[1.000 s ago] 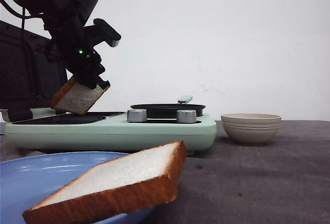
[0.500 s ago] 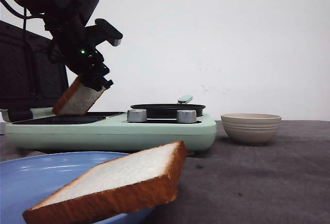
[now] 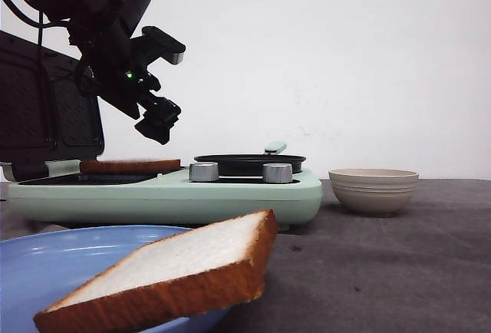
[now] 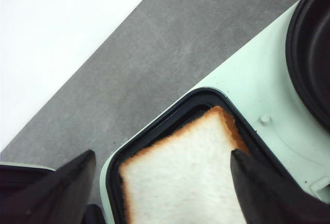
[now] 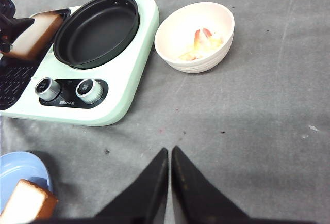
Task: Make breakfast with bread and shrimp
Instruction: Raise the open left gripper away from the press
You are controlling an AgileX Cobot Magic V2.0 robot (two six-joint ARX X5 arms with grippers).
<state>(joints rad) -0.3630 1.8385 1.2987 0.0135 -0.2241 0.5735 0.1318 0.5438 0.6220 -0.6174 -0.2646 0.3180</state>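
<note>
One slice of bread lies flat in the black grill tray of the mint-green cooker; its white face shows in the lower middle of the left wrist view. My left gripper hangs just above it, open, with one finger on each side of the slice and not touching it. A second bread slice leans on the rim of the blue plate at the front. The shrimp sit in the cream bowl. My right gripper is shut and empty over the grey cloth.
A round black pan sits on the cooker's right half, behind two silver knobs. The cream bowl stands to the right of the cooker. A dark panel rises behind the left arm.
My left gripper has opened and let go of the slice, which dropped from tilted to flat in the grill tray. The gripper has risen a little. The right arm has not moved.
</note>
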